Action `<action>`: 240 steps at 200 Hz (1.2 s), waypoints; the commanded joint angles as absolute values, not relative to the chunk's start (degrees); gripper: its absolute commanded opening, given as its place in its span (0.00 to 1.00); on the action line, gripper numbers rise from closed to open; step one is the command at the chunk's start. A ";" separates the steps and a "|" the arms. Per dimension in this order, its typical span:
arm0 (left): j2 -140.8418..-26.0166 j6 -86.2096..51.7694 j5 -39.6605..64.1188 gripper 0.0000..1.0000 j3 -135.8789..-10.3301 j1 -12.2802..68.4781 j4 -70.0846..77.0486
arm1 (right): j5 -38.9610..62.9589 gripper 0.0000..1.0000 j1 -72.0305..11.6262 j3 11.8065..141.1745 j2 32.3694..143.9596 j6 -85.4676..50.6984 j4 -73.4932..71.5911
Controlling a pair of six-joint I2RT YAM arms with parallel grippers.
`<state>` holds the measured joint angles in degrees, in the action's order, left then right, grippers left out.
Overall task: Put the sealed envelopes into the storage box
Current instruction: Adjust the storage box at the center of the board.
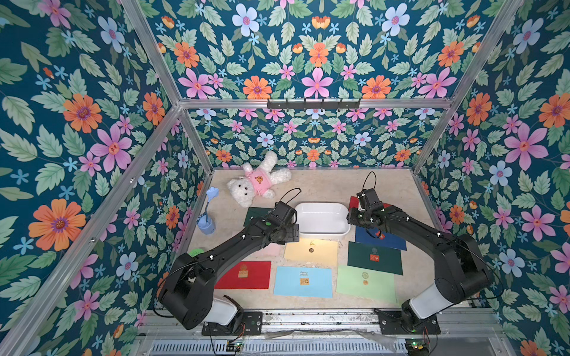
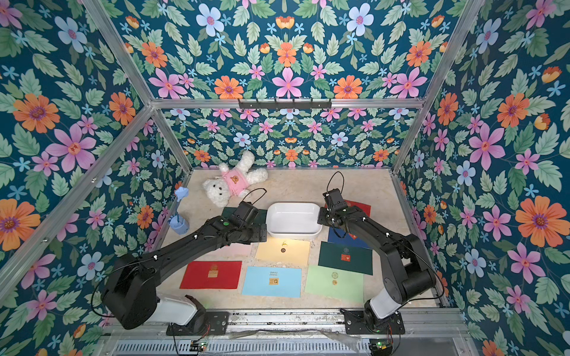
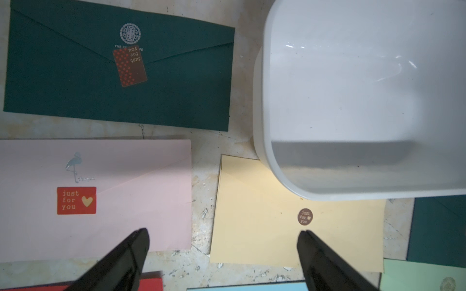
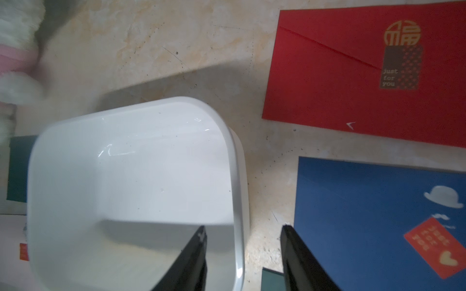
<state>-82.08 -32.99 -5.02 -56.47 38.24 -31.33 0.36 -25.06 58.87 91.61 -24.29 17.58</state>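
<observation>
The white storage box (image 1: pixel 322 219) (image 2: pixel 293 219) stands mid-table with nothing in it. Sealed envelopes lie flat around it: yellow (image 1: pixel 311 252), red (image 1: pixel 243 275), light blue (image 1: pixel 303 282), light green (image 1: pixel 367 284), dark green (image 1: pixel 374 258), navy (image 1: pixel 385 241), and pink (image 3: pixel 126 196). My left gripper (image 3: pixel 222 234) (image 1: pixel 290 232) is open above the gap between the pink envelope and the yellow one (image 3: pixel 264 226). My right gripper (image 4: pixel 243 228) (image 1: pixel 354 215) straddles the right rim of the box (image 4: pixel 126 176), one finger inside and one outside, jaws apart and not touching it.
A second dark green envelope (image 3: pixel 75 88) lies left of the box, and a second red one (image 4: pixel 340 75) lies behind the navy envelope (image 4: pixel 365 201). A white teddy bear (image 1: pixel 256 185) and a blue flower cup (image 1: pixel 206 223) sit at the back left. Floral walls enclose the table.
</observation>
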 commanded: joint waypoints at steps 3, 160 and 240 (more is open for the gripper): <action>-82.60 -32.79 -5.88 0.99 -57.28 38.23 -31.98 | 2.08 0.42 -25.07 58.80 93.43 -22.29 15.79; -83.89 -31.82 -6.26 0.99 -57.83 38.13 -31.96 | 2.18 0.09 -24.37 63.07 101.71 -24.88 12.49; -83.56 -32.35 -4.50 0.99 -56.01 38.13 -31.71 | 1.52 0.26 -23.15 69.90 105.78 -20.63 16.17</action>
<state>-84.07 -32.56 -4.84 -56.34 38.17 -31.35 2.76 -23.14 69.21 106.34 -22.61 13.65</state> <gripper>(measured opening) 0.992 0.178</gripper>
